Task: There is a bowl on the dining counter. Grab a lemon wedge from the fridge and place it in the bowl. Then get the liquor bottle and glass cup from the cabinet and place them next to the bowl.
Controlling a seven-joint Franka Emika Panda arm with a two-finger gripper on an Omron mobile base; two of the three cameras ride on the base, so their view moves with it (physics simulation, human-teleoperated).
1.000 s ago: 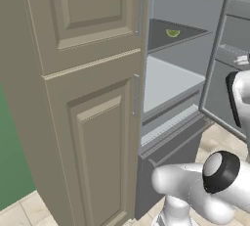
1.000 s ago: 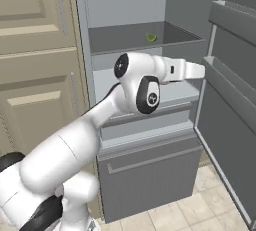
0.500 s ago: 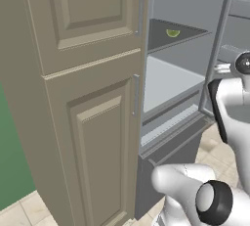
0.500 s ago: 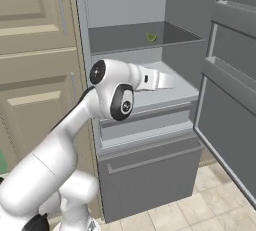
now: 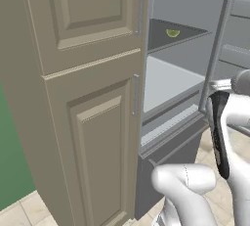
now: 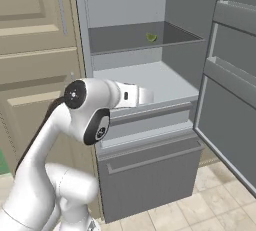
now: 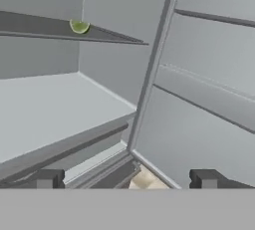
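Note:
The fridge point(image 6: 150, 175) stands open, with grey shelves and a drawer front below. A tiny yellow-green lemon wedge point(image 6: 151, 37) lies on its dark upper shelf, also seen as the lemon wedge point(image 5: 172, 33) and, high on the left of the hand view, the lemon wedge point(image 7: 78, 26). My gripper point(image 7: 127, 179) is open with nothing between its fingertips point(image 7: 47, 178). It sits in front of the pale middle shelf, well below and short of the wedge. In the right base view my hand point(image 6: 137, 96) points into the fridge at the level of that middle shelf.
The open fridge door point(image 6: 230, 105) with its shelf rails stands close on the right of the hand. A tall beige panelled cupboard point(image 5: 78, 98) borders the fridge on the left. Beige floor tiles point(image 6: 210, 200) lie below the door.
The arm has swung left and drawn back, from near the open door to in front of the middle shelf. The gripper has stayed open and the wedge has not moved.

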